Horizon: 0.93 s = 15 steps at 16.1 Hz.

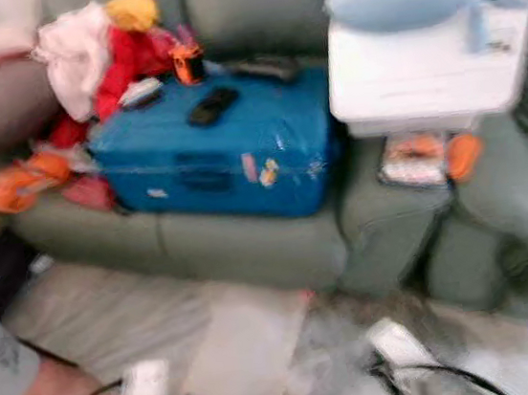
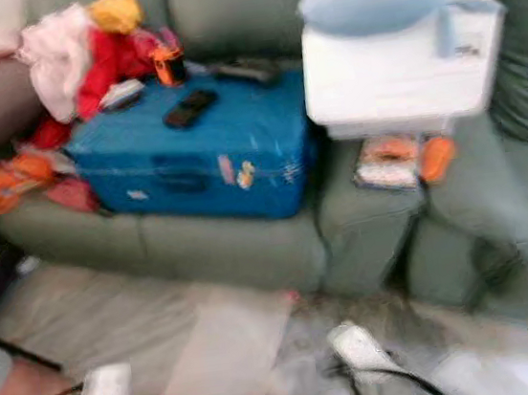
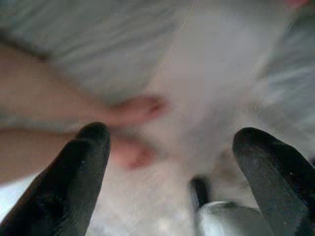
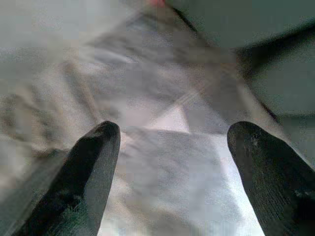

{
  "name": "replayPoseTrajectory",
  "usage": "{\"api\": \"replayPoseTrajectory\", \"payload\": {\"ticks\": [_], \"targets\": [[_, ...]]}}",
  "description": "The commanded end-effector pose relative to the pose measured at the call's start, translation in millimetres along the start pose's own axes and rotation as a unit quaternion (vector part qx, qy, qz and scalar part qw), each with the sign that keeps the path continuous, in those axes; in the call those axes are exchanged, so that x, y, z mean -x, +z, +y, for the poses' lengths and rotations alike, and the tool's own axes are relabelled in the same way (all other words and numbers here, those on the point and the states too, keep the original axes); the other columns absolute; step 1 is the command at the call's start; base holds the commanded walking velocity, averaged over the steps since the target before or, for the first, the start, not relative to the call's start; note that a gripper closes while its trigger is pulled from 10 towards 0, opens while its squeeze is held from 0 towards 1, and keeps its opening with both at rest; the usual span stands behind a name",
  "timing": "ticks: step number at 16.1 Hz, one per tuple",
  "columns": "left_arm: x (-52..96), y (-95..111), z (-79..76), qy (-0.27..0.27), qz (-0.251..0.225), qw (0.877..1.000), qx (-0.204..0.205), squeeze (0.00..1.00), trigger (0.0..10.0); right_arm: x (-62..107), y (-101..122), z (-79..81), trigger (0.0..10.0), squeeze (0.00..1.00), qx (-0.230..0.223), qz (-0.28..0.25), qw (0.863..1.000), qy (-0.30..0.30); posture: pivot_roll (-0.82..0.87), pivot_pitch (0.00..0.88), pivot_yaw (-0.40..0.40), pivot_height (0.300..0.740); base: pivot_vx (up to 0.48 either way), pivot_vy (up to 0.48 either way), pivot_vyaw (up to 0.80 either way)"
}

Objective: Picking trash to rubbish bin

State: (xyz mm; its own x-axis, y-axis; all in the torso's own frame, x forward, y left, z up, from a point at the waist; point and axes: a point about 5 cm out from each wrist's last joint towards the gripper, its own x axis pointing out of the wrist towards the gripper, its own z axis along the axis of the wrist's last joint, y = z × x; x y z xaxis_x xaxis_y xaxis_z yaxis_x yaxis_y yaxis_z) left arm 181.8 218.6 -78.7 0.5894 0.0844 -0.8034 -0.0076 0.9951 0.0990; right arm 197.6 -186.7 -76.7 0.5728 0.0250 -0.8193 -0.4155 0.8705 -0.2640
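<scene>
Blurred head views, so only the large things readable. As landmark: a blue suitcase (image 1: 220,155), lying flat on a green sofa (image 1: 250,242), probably put down there only to keep it off the floor. On top of the suitcase a black handset (image 1: 213,105). At its left-rear corner a heap of red, white and yellow clothes (image 1: 98,59). To the right of the suitcase a white printer (image 1: 421,63), also parked on the sofa.

No clear trash for the task on the floor: only a pale strip of marble in front of the suitcase, and grey veined marble (image 4: 167,162) beside it, further right.

Left gripper (image 3: 172,135): the 2 black fingers spread wide, nothing between them, pointing down at the pale floor. Very near, a person's bare foot (image 3: 133,110), in front and to the left of the suitcase; maybe standing there to hand over or guard something, not possible to tell.

Right gripper (image 4: 175,129): also spread wide and holding nothing, hanging above the bare marble floor, with nothing there to grasp.

Judged from this: fits either still on the way to a pick, or just after a release. Care needed near the foot.
</scene>
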Motion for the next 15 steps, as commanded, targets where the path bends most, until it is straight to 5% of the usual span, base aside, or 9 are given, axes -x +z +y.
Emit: {"api": "replayPoseTrajectory", "payload": {"ticks": [1, 8, 15], "targets": [[4.3, -12, 17.7, 0.019, 0.020, 1.000, -0.009, 0.00, 10.0, -3.1, 19, 9.3, 10.0, 0.00, 0.002, -0.028, 1.000, 0.013, 0.02, 0.035, 0.023, 0.740, 0.368, 0.000, 0.00], [4.3, -13, 16.6, 0.018, 0.022, 1.000, -0.010, 0.00, 10.0, -3.1, 19, 8.6, 10.0, 0.00, 0.004, -0.027, 1.000, 0.012, 0.02, 0.032, 0.021, 0.740, 0.417, 0.000, 0.00], [6.5, -17, 28.7, 0.069, 0.038, 0.996, -0.038, 0.00, 10.0, -3.0, 16, 5.1, 10.0, 0.00, -0.048, -0.016, 0.999, 0.004, 0.04, 0.038, 0.002, 0.740, 0.000, 0.000, 0.00]]}}
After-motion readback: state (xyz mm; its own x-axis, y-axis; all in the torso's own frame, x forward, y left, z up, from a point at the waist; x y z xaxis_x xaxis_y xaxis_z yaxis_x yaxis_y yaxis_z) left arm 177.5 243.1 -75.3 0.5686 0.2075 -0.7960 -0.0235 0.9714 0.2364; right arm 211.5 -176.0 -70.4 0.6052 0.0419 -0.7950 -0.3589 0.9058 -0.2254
